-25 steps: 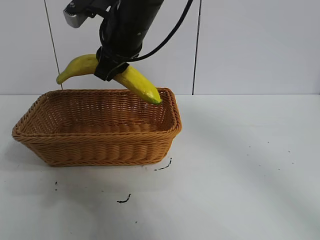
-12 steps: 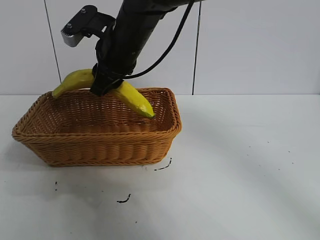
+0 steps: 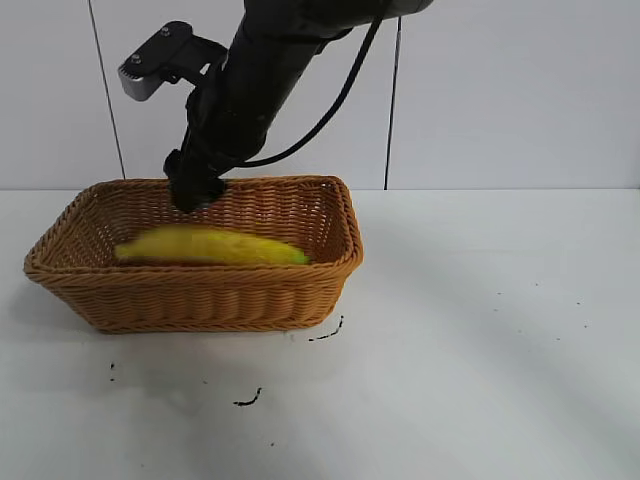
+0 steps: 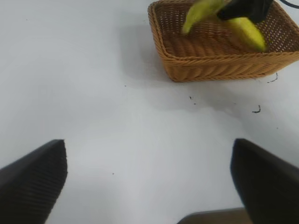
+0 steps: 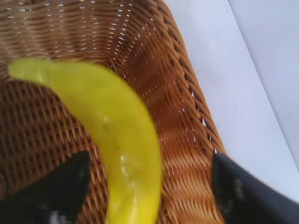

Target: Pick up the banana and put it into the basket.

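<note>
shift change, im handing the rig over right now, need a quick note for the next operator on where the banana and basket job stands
Right gripper: open, over the middle of the basket, nothing in its fingers.
Left gripper: open, well above bare table away from the basket, idle.
Banana: released, inside the basket, lying lengthwise below the rim. It looks blurred, so it may not have settled.
Done: pick-up, carry and release.
Left: confirm the banana rests on the basket floor, then lift the right arm clear and park it.
</note>
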